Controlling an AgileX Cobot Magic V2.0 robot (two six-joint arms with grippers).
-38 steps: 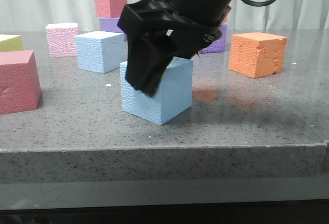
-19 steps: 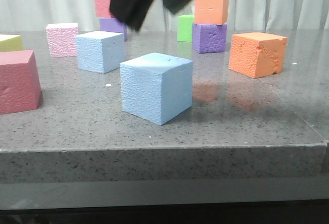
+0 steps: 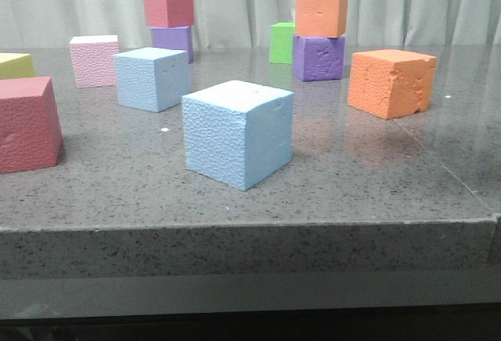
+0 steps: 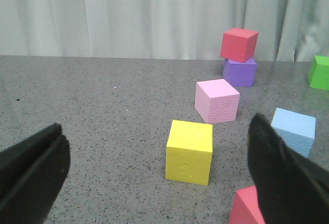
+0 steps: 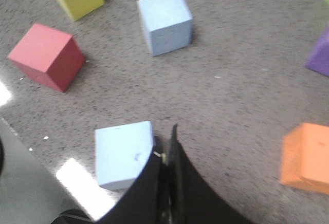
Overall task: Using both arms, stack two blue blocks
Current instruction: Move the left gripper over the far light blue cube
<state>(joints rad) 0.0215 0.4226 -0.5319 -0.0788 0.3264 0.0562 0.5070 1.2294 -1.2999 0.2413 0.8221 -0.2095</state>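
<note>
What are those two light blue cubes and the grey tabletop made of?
The nearer blue cube and the farther blue cube look like soft foam: matte, pebbled faces with small dents. The tabletop looks like polished speckled stone, perhaps granite or an imitation: it mirrors the orange block faintly.

Two sky-blue foam blocks (image 3: 237, 132) (image 3: 151, 78), apart, unstacked on tabletop.

Left pincer (image 4: 154, 175) spread wide, nothing between its fingers
</note>
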